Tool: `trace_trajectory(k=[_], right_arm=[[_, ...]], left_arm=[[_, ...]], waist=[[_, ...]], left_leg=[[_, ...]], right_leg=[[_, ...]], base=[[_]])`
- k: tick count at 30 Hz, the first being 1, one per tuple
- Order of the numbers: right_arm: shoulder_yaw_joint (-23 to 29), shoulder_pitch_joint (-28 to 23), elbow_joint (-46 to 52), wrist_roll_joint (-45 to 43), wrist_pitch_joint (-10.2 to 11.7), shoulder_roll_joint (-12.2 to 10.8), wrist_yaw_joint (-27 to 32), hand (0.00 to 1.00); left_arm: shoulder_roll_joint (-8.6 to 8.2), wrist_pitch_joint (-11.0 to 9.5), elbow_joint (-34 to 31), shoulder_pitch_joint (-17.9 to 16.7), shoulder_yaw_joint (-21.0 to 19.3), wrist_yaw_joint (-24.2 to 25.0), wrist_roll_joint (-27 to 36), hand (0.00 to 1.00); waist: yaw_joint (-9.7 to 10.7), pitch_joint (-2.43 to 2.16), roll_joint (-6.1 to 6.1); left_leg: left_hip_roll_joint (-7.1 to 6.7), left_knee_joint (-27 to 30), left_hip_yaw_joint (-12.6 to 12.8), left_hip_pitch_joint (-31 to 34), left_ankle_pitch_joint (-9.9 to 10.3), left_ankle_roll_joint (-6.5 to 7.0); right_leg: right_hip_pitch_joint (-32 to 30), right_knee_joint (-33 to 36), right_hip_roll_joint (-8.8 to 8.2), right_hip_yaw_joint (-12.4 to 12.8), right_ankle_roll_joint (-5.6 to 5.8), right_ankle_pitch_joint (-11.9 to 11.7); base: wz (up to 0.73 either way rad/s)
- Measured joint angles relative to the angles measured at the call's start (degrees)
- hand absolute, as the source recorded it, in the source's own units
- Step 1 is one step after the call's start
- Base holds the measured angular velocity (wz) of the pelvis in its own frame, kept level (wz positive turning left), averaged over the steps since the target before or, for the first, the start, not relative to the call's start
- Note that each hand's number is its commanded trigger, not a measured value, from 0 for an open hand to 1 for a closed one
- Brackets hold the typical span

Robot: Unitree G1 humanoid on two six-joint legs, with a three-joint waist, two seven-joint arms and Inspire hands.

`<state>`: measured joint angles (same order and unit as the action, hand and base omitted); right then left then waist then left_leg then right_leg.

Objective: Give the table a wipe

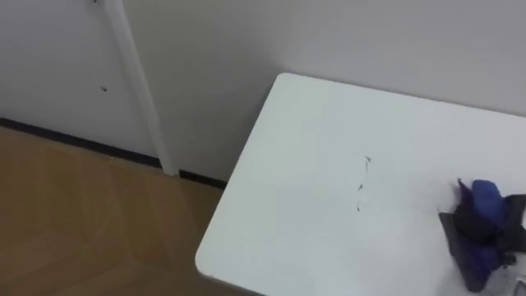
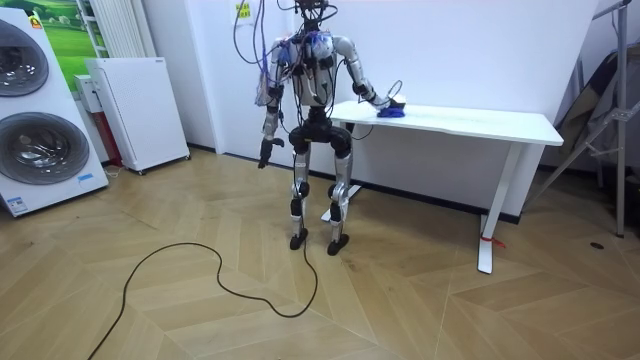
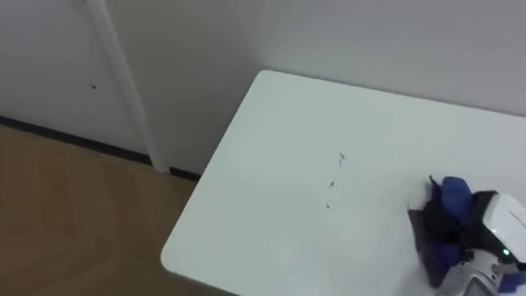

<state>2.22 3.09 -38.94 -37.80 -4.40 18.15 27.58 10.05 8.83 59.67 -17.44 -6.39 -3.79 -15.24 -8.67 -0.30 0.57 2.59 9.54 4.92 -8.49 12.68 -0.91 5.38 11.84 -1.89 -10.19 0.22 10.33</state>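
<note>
Clutching a bunched blue cloth (image 3: 450, 197), the right hand (image 3: 464, 228) could miss the table's (image 3: 271, 164) thin dark marks (image 3: 333, 185), which lie apart leftward.

This looks like a home-style utility room rather than a workshop. The white worktop (image 2: 470, 122) stands against a plain white wall (image 2: 480, 50). Well off to the room view's left of it are two stacked front-loading washing machines (image 2: 30, 120), a low white cabinet (image 2: 135, 110) and a ribbed radiator (image 2: 115, 25). Herringbone wood flooring (image 2: 400, 300) runs beneath the worktop, and a dark skirting (image 1: 74, 140) edges the wall beside it.
</note>
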Motion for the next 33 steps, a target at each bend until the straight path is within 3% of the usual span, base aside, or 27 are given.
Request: trace_trajectory(k=[2,4,6,7,10,12,13,16,17,18,20,23,27,28,30,33], right_arm=[[-6.4,3.3,3.7,-4.1,-0.9,-2.2,-3.7,1.0],[-10.7,5.5,5.7,-6.9,-1.1,-3.1,-6.8,1.0],[-13.4,7.7,6.5,-7.7,-0.4,-3.8,-8.9,1.0],[-13.5,8.1,6.4,-7.7,-0.3,-4.1,-9.1,1.0],[-13.4,7.1,5.6,-6.6,1.1,-4.3,-8.7,1.0],[-12.2,5.0,3.4,-4.9,4.5,-4.3,-5.4,1.0],[-11.4,3.9,3.3,-4.7,5.2,-4.3,-4.4,1.0],[-5.1,-2.0,1.9,-1.6,9.0,-4.3,1.1,1.0],[-2.3,-4.1,1.0,-0.1,10.1,-4.2,3.0,1.0],[0.3,-6.3,0.1,0.6,10.8,-3.9,4.9,1.0],[3.9,-8.5,-1.8,1.4,11.2,-3.1,6.3,1.0],[8.2,-10.1,-4.8,3.3,11.2,-1.8,6.8,1.0],[7.5,-9.3,-5.0,4.8,9.5,-1.2,5.8,1.0],[6.6,-7.8,-4.9,4.5,8.1,-1.2,5.3,1.0],[4.5,-4.5,-4.2,4.2,4.8,-1.3,3.8,1.0],[0.6,-1.8,-1.1,2.9,1.2,-2.5,0.6,1.0]], left_arm=[[-0.04,0.0,-0.1,1.2,1.1,0.7,0.0,0.0],[-0.01,0.0,-0.8,1.3,1.3,1.2,0.0,0.0],[0.06,0.0,-1.3,1.3,1.8,1.7,0.0,0.0],[0.06,0.1,-1.3,1.1,1.8,1.8,0.1,0.0],[0.05,0.7,-1.7,-0.7,2.2,1.7,0.9,0.0],[0.07,0.7,-1.7,-2.3,1.9,1.7,2.2,0.0],[0.09,0.7,-1.8,-2.3,1.7,1.7,2.1,0.0],[0.29,0.3,-1.9,-2.5,-0.5,1.6,1.5,0.0],[0.32,0.3,-1.9,-2.4,-2.1,1.5,0.5,0.0],[0.48,0.0,-1.9,-2.5,-3.8,1.4,-0.1,0.0],[0.86,-0.6,-1.9,-2.5,-6.4,1.1,-0.6,0.0],[1.39,-0.9,-2.2,-2.5,-7.0,0.5,-0.6,0.0],[1.39,-0.6,-2.7,-2.2,-5.3,0.3,-0.5,0.0],[1.24,-0.7,-2.7,-2.0,-4.1,0.4,-0.5,0.0],[0.58,-0.5,-1.9,-0.9,-2.5,0.4,-0.5,0.0],[-0.26,-0.3,-1.3,0.0,-0.5,0.4,-0.5,0.0]], waist=[[-1.3,0.73,-0.25],[-2.5,0.72,-0.21],[-4.3,0.72,-0.92],[-4.5,0.82,-0.85],[-4.0,0.55,-1.29],[-2.0,0.56,-1.28],[-1.4,0.5,-1.34],[1.8,0.34,-1.52],[2.4,0.2,-1.57],[2.5,-0.27,-1.74],[3.1,-0.66,-2.07],[4.1,-0.79,-2.07],[3.9,-0.85,-1.7],[3.4,-0.98,-1.22],[2.2,-0.8,-0.2],[0.4,-0.39,0.54]], left_leg=[[0.09,-0.3,0.2,0.3,-0.1,-0.09],[0.08,-0.6,0.5,0.6,-0.1,-0.09],[-0.05,-0.8,0.4,1.0,-0.1,-0.05],[-0.08,-0.8,0.3,1.1,-0.1,-0.05],[-0.21,-0.8,-0.5,0.9,-0.1,-0.05],[-0.37,-0.8,-0.8,-0.2,-0.1,-0.05],[-0.52,-0.8,-0.8,-0.5,-0.1,-0.05],[-0.96,-0.9,0.3,-1.2,-0.1,-0.05],[-1.11,-0.9,1.2,-1.7,-0.1,-0.05],[-1.21,-0.9,1.2,-2.0,-0.1,-0.05],[-1.35,-0.9,1.3,-2.4,-0.1,-0.03],[-1.54,-0.9,1.4,-3.2,0.1,0.19],[-1.53,-0.8,1.5,-3.7,0.3,0.52],[-1.35,-0.8,1.6,-3.9,0.5,0.98],[-1.0,-0.9,2.1,-4.1,0.8,1.28],[-0.52,-0.7,2.1,-3.6,1.0,1.08]], right_leg=[[-0.8,0.0,0.23,0.7,-0.11,-0.1],[-1.7,-0.1,0.33,1.1,-0.11,-0.1],[-2.5,0.0,0.26,1.3,-0.01,-0.1],[-2.4,-0.1,0.23,1.2,0.02,-0.1],[-1.9,-0.2,0.0,0.5,0.02,-0.1],[0.0,-0.9,-0.23,-0.3,0.05,-0.2],[0.7,-1.3,-0.36,-0.4,0.05,-0.2],[2.5,-2.2,-0.83,0.2,0.28,0.0],[2.9,-2.2,-0.97,0.8,0.38,0.0],[3.1,-2.3,-1.07,0.7,0.5,-0.1],[3.9,-2.3,-1.23,0.5,0.61,-0.2],[4.6,-2.2,-1.44,0.5,0.84,-0.3],[4.6,-2.2,-1.39,0.8,1.15,-0.5],[4.6,-2.2,-1.17,0.7,1.19,-0.5],[3.8,-1.9,-0.72,1.1,1.47,-0.5],[2.3,-0.6,-0.05,2.2,0.89,-0.9]], base=[[-0.15],[-0.05],[0.02],[0.13],[0.16],[0.26],[0.42],[0.32],[-0.12],[-0.19],[-0.08],[-0.03],[-0.16],[-0.24],[-0.42],[-0.55]])
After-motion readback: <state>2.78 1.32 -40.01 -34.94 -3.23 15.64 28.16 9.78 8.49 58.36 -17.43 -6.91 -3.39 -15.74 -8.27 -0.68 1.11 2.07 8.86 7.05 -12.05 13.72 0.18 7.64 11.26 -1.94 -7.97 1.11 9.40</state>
